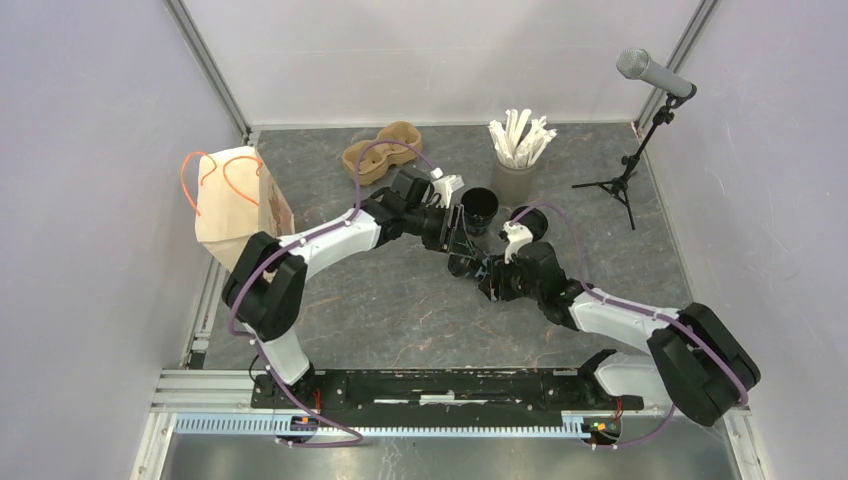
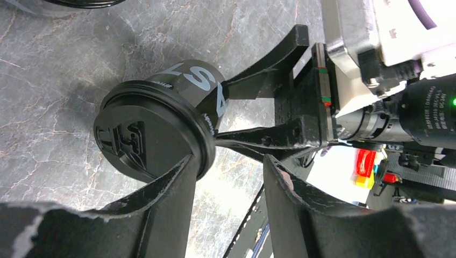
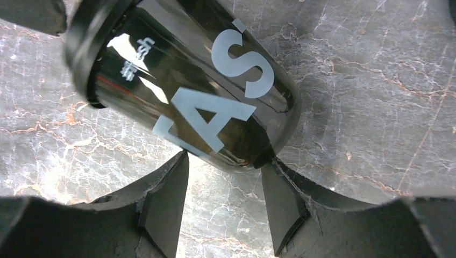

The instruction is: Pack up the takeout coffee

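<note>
The takeout coffee [image 2: 150, 134], a small black paper cup with white letters and a black lid, lies on its side on the grey table. In the right wrist view the cup [image 3: 204, 80] has its base at my right gripper's [image 3: 225, 159] open fingertips. The right gripper's fingers [image 2: 263, 70] straddle the cup's base in the left wrist view. My left gripper [image 2: 228, 177] is open and empty, with one finger just in front of the lid's rim. In the top view the left gripper [image 1: 452, 238] and the right gripper [image 1: 478, 265] meet at the table's middle, with the cup barely visible between them.
A paper bag [image 1: 235, 195] with orange handles stands at the left. A brown pulp carrier [image 1: 380, 150] lies at the back. A grey cup of white sticks [image 1: 515, 165] and another black cup [image 1: 480, 208] stand behind the grippers. A microphone stand [image 1: 640, 130] is at the right.
</note>
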